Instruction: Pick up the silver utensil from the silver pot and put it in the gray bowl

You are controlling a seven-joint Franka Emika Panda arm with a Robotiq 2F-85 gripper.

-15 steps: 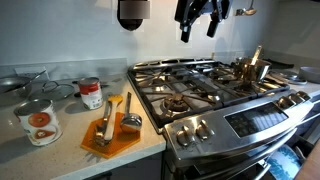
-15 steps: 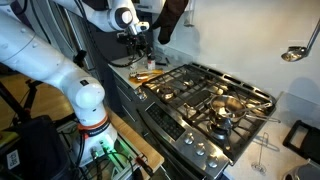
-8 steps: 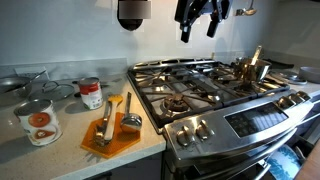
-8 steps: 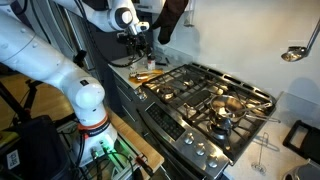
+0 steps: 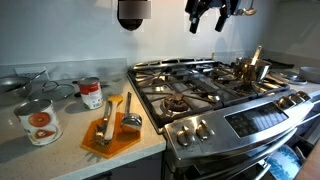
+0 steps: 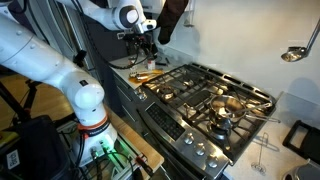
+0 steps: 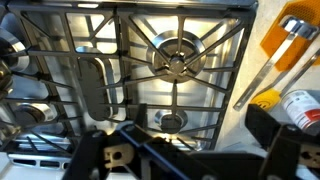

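The claw (image 5: 208,20) hangs high above the stove (image 5: 200,85), at the top edge of an exterior view, with its two fingers spread wide and nothing between them. The wrist view agrees, showing the dark fingers (image 7: 98,158) parted over bare burner grates. The silver utensil (image 5: 257,53) is well apart from the claw. It stands tilted in the silver pot (image 5: 250,71) on a front burner at the far end of the stove, and its slim handle pokes up past the rim. Off the stove, on the counter past its far end, sits what I take to be the gray bowl (image 5: 288,74) (too small here to be sure of its shape). Being thin polished metal, the utensil should be light and stiff but slick, so it could swivel or slide in a loose pinch. The best hold looks like the upper handle, clear of the rim, squeezed across its narrow width and lifted straight up so the pot does not tip. On the surface (image 5: 40,150) at the other end lie an orange board (image 5: 110,135) and cans (image 5: 38,122), out of the way.
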